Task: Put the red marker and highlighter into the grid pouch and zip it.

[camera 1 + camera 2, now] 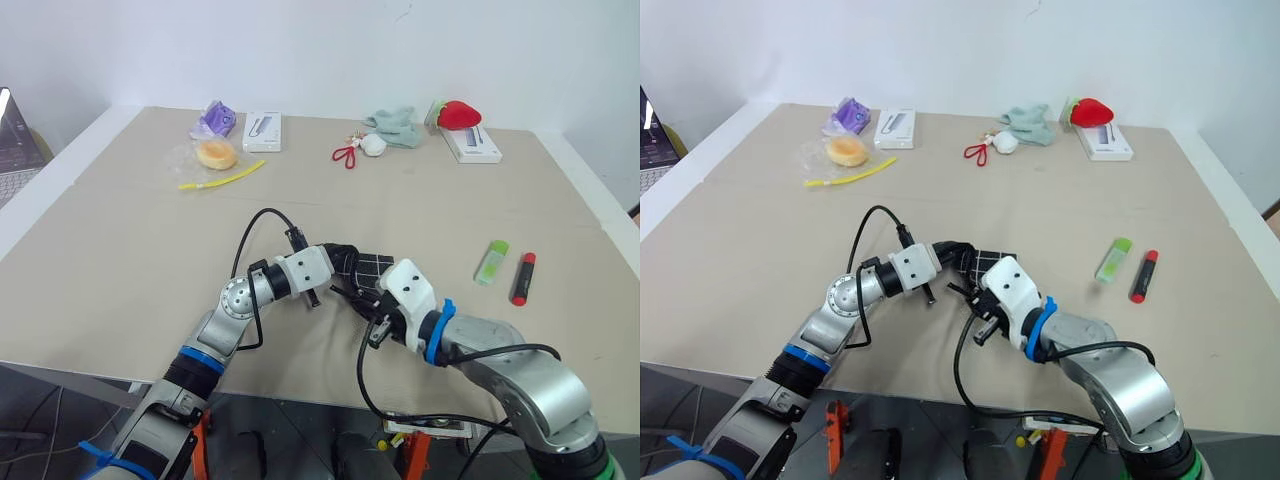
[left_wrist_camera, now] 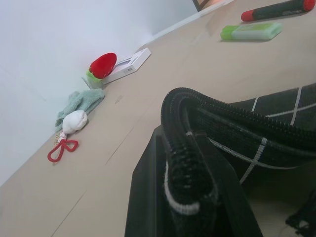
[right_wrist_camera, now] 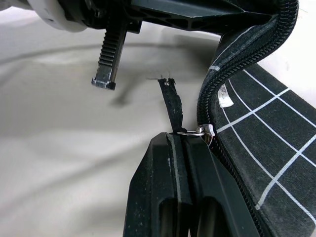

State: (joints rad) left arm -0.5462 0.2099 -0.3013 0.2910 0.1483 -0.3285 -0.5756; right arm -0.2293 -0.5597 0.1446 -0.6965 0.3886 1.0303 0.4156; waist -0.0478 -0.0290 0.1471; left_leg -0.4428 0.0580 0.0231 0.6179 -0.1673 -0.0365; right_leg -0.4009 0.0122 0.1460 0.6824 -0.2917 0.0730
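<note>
Left claw (image 1: 335,262) clamped on pouch (image 1: 368,268) end; right claw (image 3: 183,143) pinching zipper tab (image 3: 170,106). Risk: thin tab slips, pouch bunches. Marker (image 1: 522,278), highlighter (image 1: 491,262) at 3 o'clock, outside.

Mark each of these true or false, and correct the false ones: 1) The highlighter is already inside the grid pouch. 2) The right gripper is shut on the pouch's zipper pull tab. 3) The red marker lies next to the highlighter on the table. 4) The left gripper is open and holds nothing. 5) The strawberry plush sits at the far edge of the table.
1) False. The highlighter lies on the table, apart from the grid pouch.
2) True. The right gripper is closed on the zipper pull tab.
3) True. The red marker lies just beside the highlighter.
4) False. The left gripper is shut on the pouch's end.
5) True. The strawberry plush sits on a white box there.
</note>
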